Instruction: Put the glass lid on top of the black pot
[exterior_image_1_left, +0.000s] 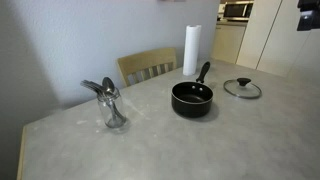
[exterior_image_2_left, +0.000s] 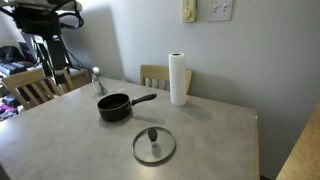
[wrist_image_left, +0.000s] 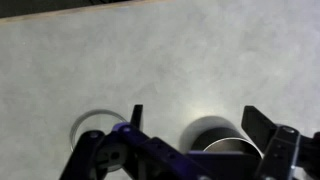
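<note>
The black pot (exterior_image_1_left: 192, 98) stands mid-table with its long handle pointing toward the paper towel roll; it also shows in an exterior view (exterior_image_2_left: 114, 106). The glass lid (exterior_image_1_left: 242, 88) lies flat on the table beside the pot, apart from it, with its dark knob up; it also shows in an exterior view (exterior_image_2_left: 154, 146). In the wrist view my gripper (wrist_image_left: 198, 118) is open and empty, high above the table. The dark round pot (wrist_image_left: 215, 143) sits below, between the fingers. A thin pale ring (wrist_image_left: 92, 124) lies to its left; I cannot tell what it is.
A white paper towel roll (exterior_image_1_left: 191, 50) stands at the table's far edge, also in an exterior view (exterior_image_2_left: 178, 79). A clear glass jar of metal spoons (exterior_image_1_left: 112, 108) stands near another edge. Wooden chairs (exterior_image_1_left: 147, 66) are pushed against the table. My dark gripper hangs above the table.
</note>
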